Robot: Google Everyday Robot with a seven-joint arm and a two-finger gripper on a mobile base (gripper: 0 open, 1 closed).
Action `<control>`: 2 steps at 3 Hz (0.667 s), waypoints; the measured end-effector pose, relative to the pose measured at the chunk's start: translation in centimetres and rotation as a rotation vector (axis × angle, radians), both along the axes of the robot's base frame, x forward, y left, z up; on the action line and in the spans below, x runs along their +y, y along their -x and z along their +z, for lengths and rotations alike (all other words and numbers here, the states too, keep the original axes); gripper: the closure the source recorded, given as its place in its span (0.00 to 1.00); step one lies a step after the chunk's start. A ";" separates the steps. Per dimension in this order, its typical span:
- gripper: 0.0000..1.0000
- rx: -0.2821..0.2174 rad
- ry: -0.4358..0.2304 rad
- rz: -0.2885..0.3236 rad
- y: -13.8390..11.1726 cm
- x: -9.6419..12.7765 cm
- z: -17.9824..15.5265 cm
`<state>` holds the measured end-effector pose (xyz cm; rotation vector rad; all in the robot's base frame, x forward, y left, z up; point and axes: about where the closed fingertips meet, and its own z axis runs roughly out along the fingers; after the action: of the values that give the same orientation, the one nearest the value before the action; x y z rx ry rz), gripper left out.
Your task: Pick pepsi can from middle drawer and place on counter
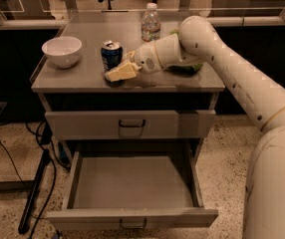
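Note:
The pepsi can (111, 54) stands upright on the counter (77, 77), left of middle near the front edge. My gripper (120, 72) reaches in from the right, its cream fingers (124, 71) against the can's lower right side, shut on the can. The middle drawer (132, 217) below is pulled fully open and its tray holds nothing.
A white bowl (62, 51) sits at the counter's left. A clear water bottle (151, 23) stands at the back. A green object (191, 67) lies behind my arm at the right. The drawer above (130, 124) is closed. A black stand leg (35, 193) and cables lie on the floor at left.

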<state>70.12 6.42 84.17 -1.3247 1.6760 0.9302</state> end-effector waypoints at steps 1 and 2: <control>0.82 0.000 0.000 0.000 0.0 0.0 0.0; 0.59 0.000 0.000 0.000 0.0 0.0 0.0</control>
<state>70.12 6.43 84.18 -1.3248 1.6759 0.9302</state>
